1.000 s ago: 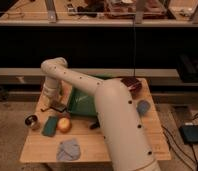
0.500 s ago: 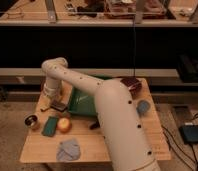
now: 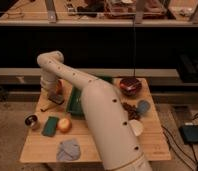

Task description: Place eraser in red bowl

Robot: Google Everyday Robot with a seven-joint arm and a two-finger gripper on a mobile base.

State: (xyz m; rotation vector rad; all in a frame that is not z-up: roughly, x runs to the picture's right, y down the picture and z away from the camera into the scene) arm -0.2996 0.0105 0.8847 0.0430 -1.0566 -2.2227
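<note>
The red bowl (image 3: 130, 86) stands at the back right of the wooden table (image 3: 152, 145). My white arm reaches across the table to its back left, and my gripper (image 3: 55, 98) points down there, low over the tabletop. A small long yellowish object lies on the table just left of and below the gripper. I cannot tell whether the gripper touches it. The bowl is far to the right of the gripper.
A green tray (image 3: 76, 101) sits right of the gripper, partly behind my arm. A green sponge (image 3: 50, 126), an orange fruit (image 3: 65, 124) and a small metal cup (image 3: 31, 121) lie at the front left. A grey cloth (image 3: 68, 149) lies at the front edge. Small items (image 3: 142, 106) lie on the right.
</note>
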